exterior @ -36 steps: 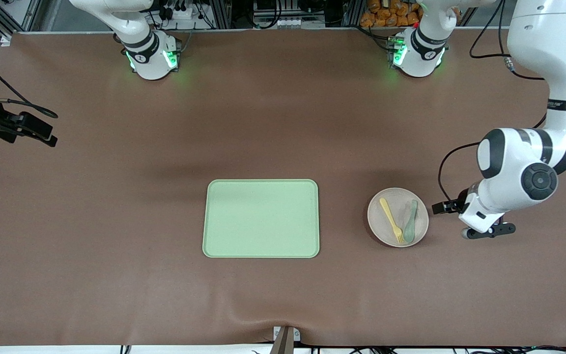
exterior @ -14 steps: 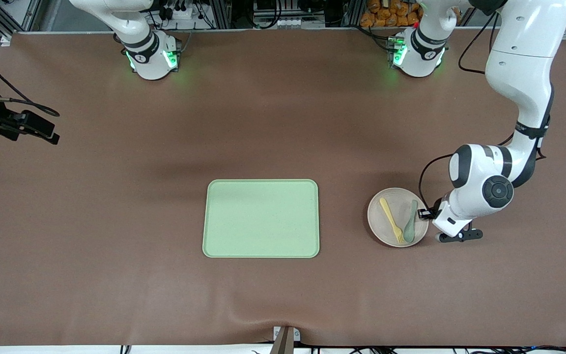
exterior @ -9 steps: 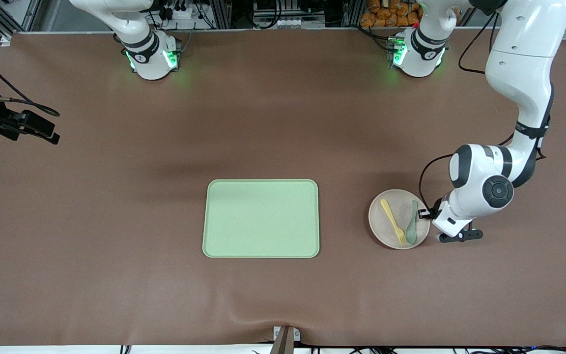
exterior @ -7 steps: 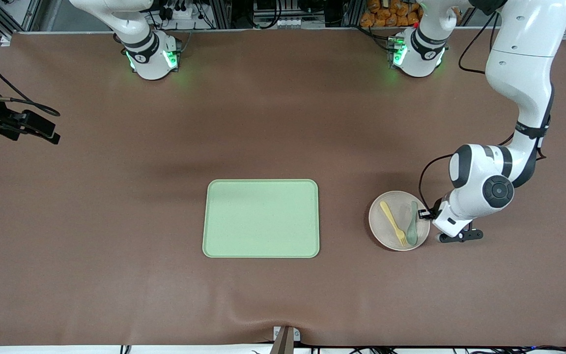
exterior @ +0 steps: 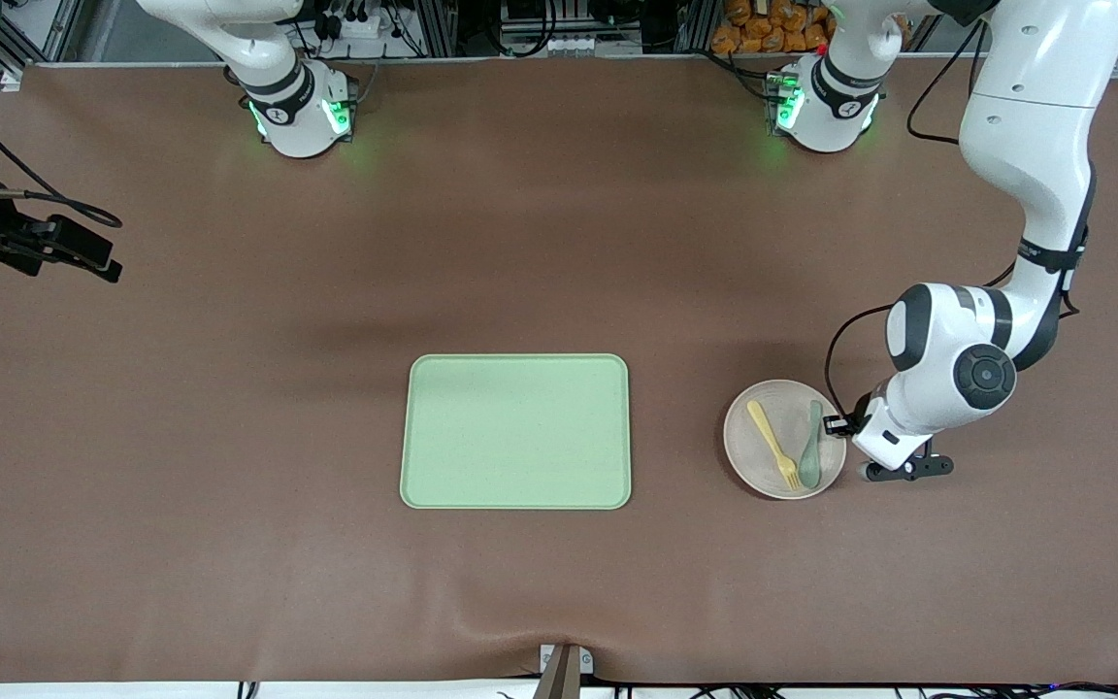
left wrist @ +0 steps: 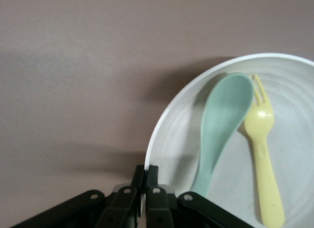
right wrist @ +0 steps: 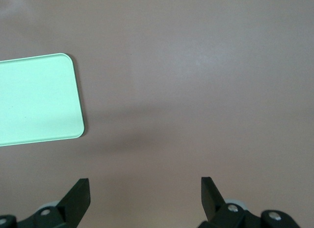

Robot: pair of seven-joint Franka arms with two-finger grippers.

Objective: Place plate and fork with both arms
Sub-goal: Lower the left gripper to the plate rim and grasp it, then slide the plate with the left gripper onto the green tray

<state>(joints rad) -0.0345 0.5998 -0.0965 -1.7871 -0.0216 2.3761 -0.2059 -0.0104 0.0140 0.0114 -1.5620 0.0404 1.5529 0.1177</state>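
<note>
Now the left gripper (left wrist: 145, 181) has its jaws pinched on the plate (exterior: 751, 449) rim, toward the left arm's end of the table (exterior: 559, 243). On the plate lie the fork (exterior: 773, 445) and spoon (exterior: 811, 449). Meanwhile the right gripper (right wrist: 145, 201) waits, jaws wide, high above the table. No writing shows.

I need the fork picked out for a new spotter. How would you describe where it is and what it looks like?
Find the rectangular light-green tray mid-table, then look toward the left arm's end to the round pale beige plate, whose rim the left gripper pinches. Two utensils lie in it: the fork is the pale-yellow plastic one with short tines, beside the grey-green spoon.
</note>
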